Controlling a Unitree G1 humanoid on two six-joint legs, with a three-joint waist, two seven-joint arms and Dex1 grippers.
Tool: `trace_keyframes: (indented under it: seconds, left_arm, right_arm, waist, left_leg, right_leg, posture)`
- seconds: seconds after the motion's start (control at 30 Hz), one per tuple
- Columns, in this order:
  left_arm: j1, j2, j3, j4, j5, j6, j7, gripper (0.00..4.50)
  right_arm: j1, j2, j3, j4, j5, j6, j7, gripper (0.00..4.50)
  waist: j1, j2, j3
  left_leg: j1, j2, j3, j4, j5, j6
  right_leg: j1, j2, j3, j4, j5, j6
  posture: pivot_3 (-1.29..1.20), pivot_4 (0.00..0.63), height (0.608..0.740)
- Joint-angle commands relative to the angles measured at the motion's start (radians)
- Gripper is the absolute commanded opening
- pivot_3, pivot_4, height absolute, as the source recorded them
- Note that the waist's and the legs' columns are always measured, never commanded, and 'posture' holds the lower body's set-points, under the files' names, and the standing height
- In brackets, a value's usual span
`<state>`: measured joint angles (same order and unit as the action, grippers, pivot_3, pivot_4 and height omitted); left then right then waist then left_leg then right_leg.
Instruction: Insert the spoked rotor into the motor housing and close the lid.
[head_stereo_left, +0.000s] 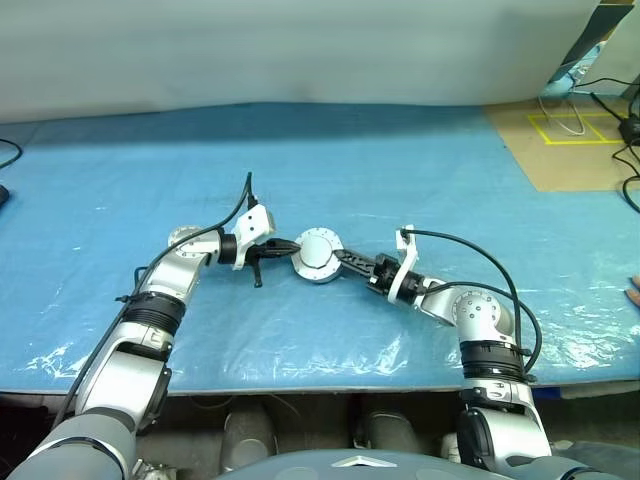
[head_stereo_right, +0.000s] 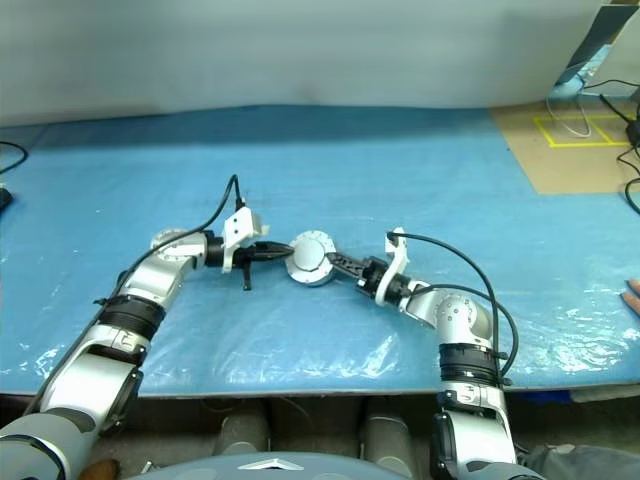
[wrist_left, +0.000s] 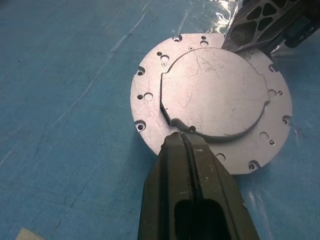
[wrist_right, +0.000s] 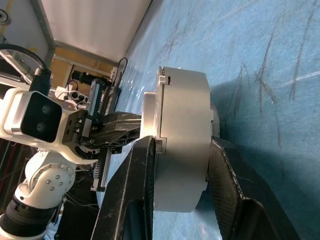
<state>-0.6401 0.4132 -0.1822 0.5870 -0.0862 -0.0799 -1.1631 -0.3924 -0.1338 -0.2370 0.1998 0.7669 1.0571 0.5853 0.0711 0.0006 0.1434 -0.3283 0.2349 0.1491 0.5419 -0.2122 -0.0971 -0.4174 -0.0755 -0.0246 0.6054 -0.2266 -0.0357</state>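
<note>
The motor housing (head_stereo_left: 317, 255) is a short round silver can at the middle of the blue table, its flat plate face with small holes (wrist_left: 215, 100) tilted up towards me, so its inside is hidden. My left gripper (head_stereo_left: 292, 249) is shut, its tips (wrist_left: 185, 137) resting at the rim of that plate. From the other side my right gripper (head_stereo_left: 338, 257) reaches in, one finger (wrist_right: 145, 165) on the plate face and the other (wrist_right: 225, 170) on the opposite end of the can (wrist_right: 182, 125). The spoked rotor and the lid are out of view.
Blue plastic sheeting (head_stereo_left: 300, 160) covers the table, whose front edge runs close to me. A brown board with yellow tape and cables (head_stereo_left: 580, 125) lies at the back right. A person's fingertips (head_stereo_left: 633, 290) show at the right edge.
</note>
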Motion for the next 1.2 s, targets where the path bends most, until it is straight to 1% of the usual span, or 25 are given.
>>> trace_keyframes:
  seconds: [0.03, 0.17, 0.3, 0.4, 0.47, 0.5, 0.6, 0.77, 0.87, 0.9, 1.03, 1.17, 1.2]
  left_arm:
    - [0.015, -0.014, -0.037, 0.020, 0.030, 0.006, -0.007, 0.00]
    - [0.021, -0.022, 0.000, -0.010, -0.022, 0.039, -0.009, 0.00]
    - [0.039, -0.008, 0.089, -0.165, -0.169, 0.217, -0.045, 0.00]
    - [0.049, 0.026, 0.152, -0.271, -0.270, 0.384, -0.054, 0.00]
    - [0.076, 0.064, 0.178, -0.323, -0.311, 0.452, -0.065, 0.00]
    - [0.091, 0.082, 0.190, -0.337, -0.323, 0.474, -0.065, 0.00]
    - [0.116, 0.112, 0.220, -0.351, -0.352, 0.519, -0.047, 0.00]
    - [0.113, 0.105, 0.341, -0.303, -0.470, 0.690, 0.036, 0.00]
    - [0.114, 0.087, 0.391, -0.289, -0.523, 0.747, 0.075, 0.58]
    - [0.114, 0.079, 0.409, -0.286, -0.541, 0.762, 0.088, 0.86]
    - [0.110, 0.051, 0.463, -0.275, -0.591, 0.785, 0.133, 2.29]
    - [0.128, 0.030, 0.475, -0.283, -0.617, 0.793, 0.140, 3.60]
    - [0.129, 0.024, 0.483, -0.281, -0.629, 0.803, 0.148, 4.03]
  right_arm:
    - [-0.007, 0.023, 0.040, 0.007, -0.006, 0.011, -0.012, 1.15]
    - [-0.004, 0.033, 0.048, 0.031, -0.029, 0.000, -0.032, 1.15]
    - [-0.016, 0.058, -0.001, 0.055, -0.008, 0.008, -0.079, 1.15]
    - [-0.028, 0.069, -0.036, 0.057, 0.021, 0.023, -0.097, 1.15]
    - [-0.037, 0.075, -0.060, 0.065, 0.042, 0.031, -0.110, 1.15]
    - [-0.042, 0.079, -0.071, 0.066, 0.053, 0.037, -0.114, 1.15]
    - [-0.056, 0.094, -0.101, 0.060, 0.094, 0.056, -0.130, 1.15]
    - [-0.117, 0.141, -0.201, 0.057, 0.211, 0.086, -0.179, 1.15]
    - [-0.151, 0.162, -0.235, 0.041, 0.260, 0.100, -0.213, 1.15]
    - [-0.161, 0.166, -0.241, 0.034, 0.274, 0.104, -0.224, 1.15]
    - [-0.180, 0.170, -0.241, 0.004, 0.317, 0.129, -0.251, 1.15]
    - [-0.193, 0.154, -0.230, -0.010, 0.345, 0.147, -0.252, 1.15]
    - [-0.202, 0.147, -0.234, -0.011, 0.352, 0.145, -0.251, 1.15]
  waist:
    - [-0.001, 0.000, 0.000]
    - [-0.001, 0.000, 0.000]
    - [-0.009, 0.000, 0.000]
    - [-0.012, -0.001, 0.001]
    - [-0.022, -0.001, 0.002]
    - [-0.030, -0.001, 0.002]
    - [-0.032, 0.000, 0.002]
    - [-0.027, -0.002, 0.009]
    - [-0.028, 0.000, 0.016]
    - [-0.026, 0.001, 0.018]
    - [-0.024, 0.001, 0.019]
    - [-0.021, 0.001, 0.020]
    - [-0.020, 0.001, 0.020]
  left_leg:
    - [0.000, 0.000, 0.000, 0.000, 0.000, 0.000]
    - [0.000, 0.000, 0.000, 0.000, 0.000, 0.000]
    - [0.000, 0.001, 0.000, 0.000, 0.000, 0.000]
    - [-0.004, 0.002, 0.000, 0.000, 0.000, 0.000]
    - [-0.005, 0.002, 0.000, 0.000, 0.000, 0.000]
    - [-0.004, 0.002, 0.000, -0.001, 0.000, 0.000]
    - [-0.004, 0.001, 0.000, -0.002, 0.000, 0.000]
    - [-0.006, 0.002, 0.000, -0.002, 0.000, 0.000]
    - [-0.007, 0.002, 0.000, -0.001, 0.000, 0.000]
    - [-0.008, 0.002, 0.000, -0.001, 0.000, 0.000]
    - [-0.014, 0.002, 0.000, -0.001, 0.000, 0.000]
    - [-0.017, 0.002, -0.002, 0.000, 0.002, 0.003]
    - [-0.018, 0.002, -0.002, 0.000, 0.002, 0.003]
  right_leg:
    - [0.000, 0.000, 0.000, 0.000, 0.000, 0.000]
    - [0.000, 0.000, 0.000, 0.000, 0.000, 0.000]
    - [-0.001, 0.001, 0.000, 0.000, 0.001, -0.001]
    - [-0.005, 0.002, 0.000, 0.001, 0.001, -0.001]
    - [-0.005, 0.002, 0.000, 0.000, 0.001, -0.002]
    - [-0.006, 0.002, 0.000, 0.000, 0.001, -0.002]
    - [-0.006, 0.002, 0.000, 0.000, 0.001, -0.002]
    - [-0.007, 0.002, 0.000, -0.001, 0.001, -0.002]
    - [-0.008, 0.002, 0.000, 0.000, 0.001, -0.002]
    - [-0.008, 0.002, 0.000, 0.000, 0.001, -0.002]
    - [-0.013, 0.003, -0.001, 0.000, 0.003, 0.002]
    - [-0.013, 0.005, -0.002, 0.000, 0.004, 0.003]
    - [-0.014, 0.005, -0.002, 0.000, 0.004, 0.003]
  posture:
    - [0.00, 0.150, 0.740]
    - [0.00, 0.150, 0.740]
    - [0.00, 0.150, 0.740]
    - [0.00, 0.150, 0.740]
    - [0.00, 0.150, 0.740]
    - [0.00, 0.150, 0.740]
    - [0.00, 0.150, 0.740]
    - [0.00, 0.150, 0.740]
    - [0.00, 0.150, 0.740]
    - [0.00, 0.150, 0.740]
    - [0.00, 0.150, 0.740]
    - [0.00, 0.150, 0.740]
    - [0.00, 0.150, 0.740]
